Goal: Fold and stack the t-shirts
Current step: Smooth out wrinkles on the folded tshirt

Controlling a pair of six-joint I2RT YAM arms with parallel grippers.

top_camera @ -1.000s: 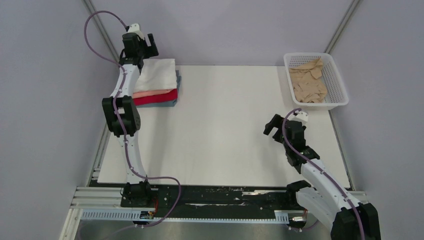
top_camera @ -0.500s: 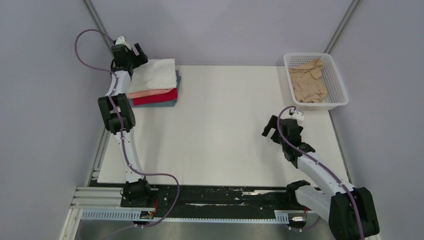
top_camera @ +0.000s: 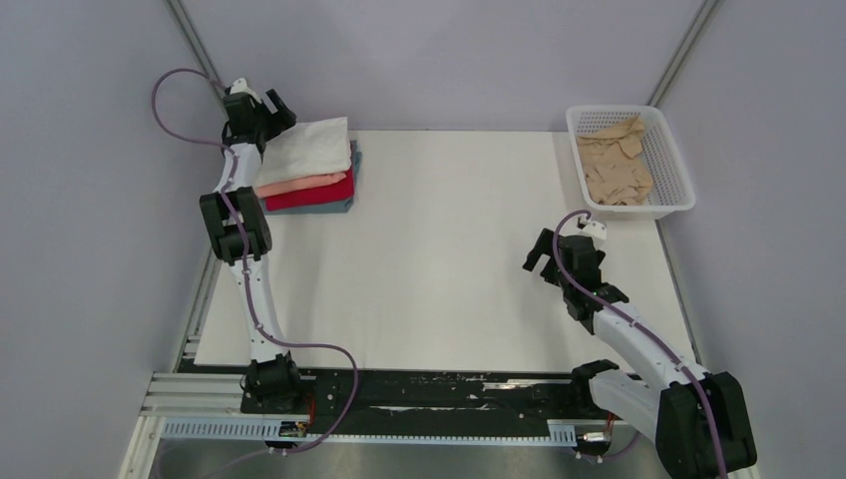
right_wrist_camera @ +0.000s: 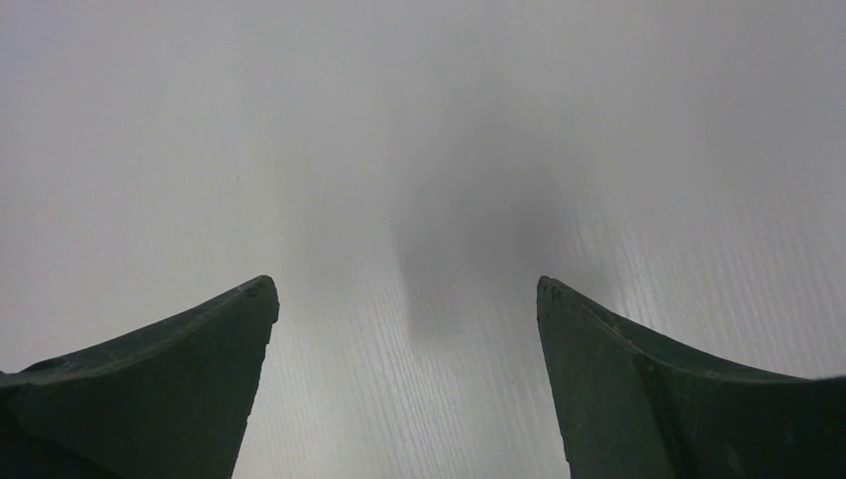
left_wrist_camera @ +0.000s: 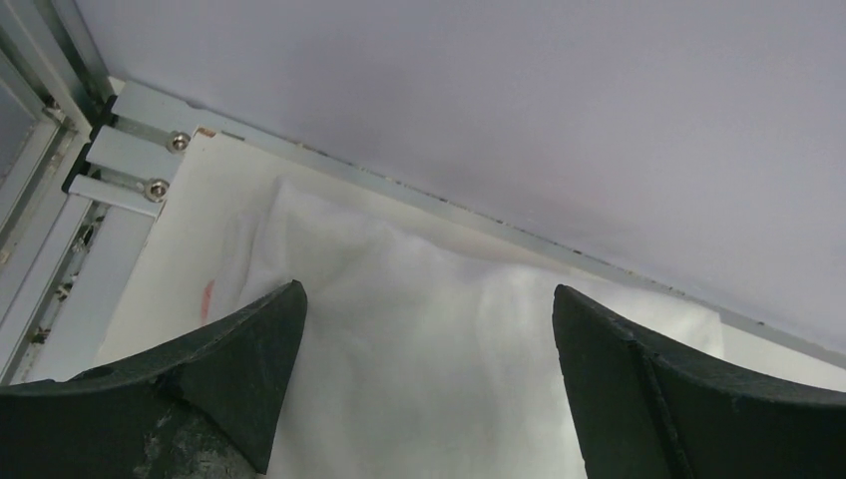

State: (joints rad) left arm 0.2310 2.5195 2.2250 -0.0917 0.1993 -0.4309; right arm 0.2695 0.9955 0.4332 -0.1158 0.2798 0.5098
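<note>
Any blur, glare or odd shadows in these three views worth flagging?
Top external: even, soft light, sharp throughout, only faint shadows. Left wrist: the white shirt is washed out, its folds barely readable. Right wrist: a diffuse grey shadow falls on the table just ahead of the open right gripper.

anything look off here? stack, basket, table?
Mildly: the white t-shirt on top looks skewed against the salmon-pink fold and red fold under it, edges not lined up. The tan t-shirt lies crumpled, unfolded, in the basket. Nothing spilled or damaged.
</note>
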